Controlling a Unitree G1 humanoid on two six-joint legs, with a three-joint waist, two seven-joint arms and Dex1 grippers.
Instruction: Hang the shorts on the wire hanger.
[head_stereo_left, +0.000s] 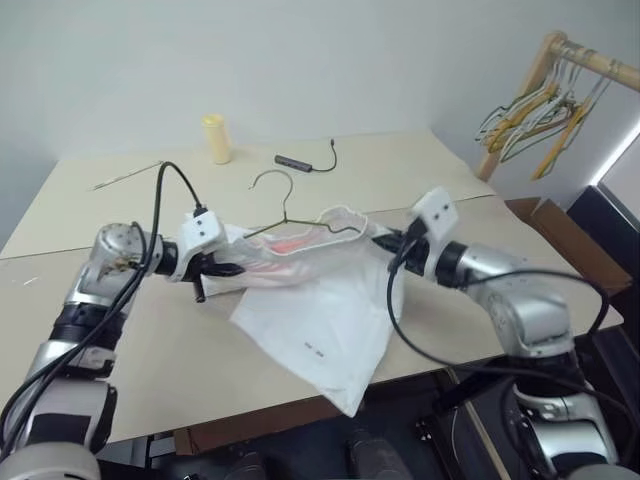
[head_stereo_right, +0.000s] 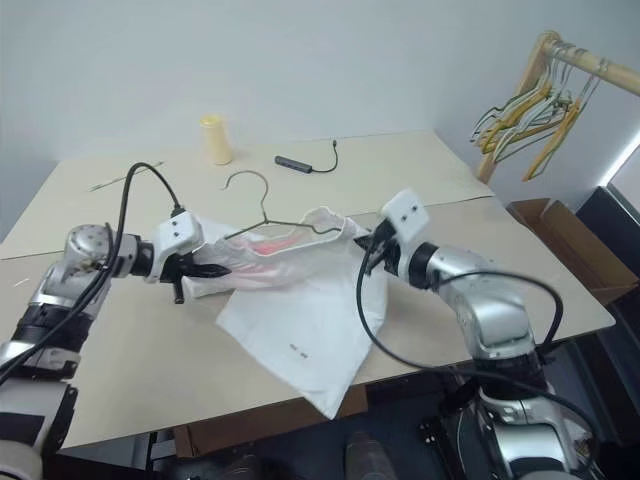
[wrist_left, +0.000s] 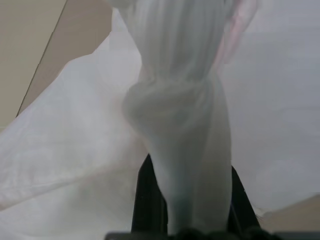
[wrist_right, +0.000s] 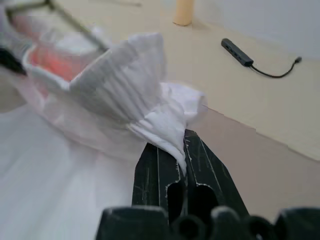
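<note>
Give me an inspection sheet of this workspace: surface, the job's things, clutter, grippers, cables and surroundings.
Surface: beige table, with a seam across it.
Job's things: white shorts stretched between both grippers, lower part draped on the table; wire hanger with its lower part inside the waistband, hook sticking out.
Clutter: yellow cylinder, dark adapter, thin stick.
Grippers: left gripper shut on the shorts; right gripper shut on the waistband.
Cables: black cables along both arms; the adapter's short cord.
Surroundings: wooden rack with yellow and green hangers; cardboard box.
</note>
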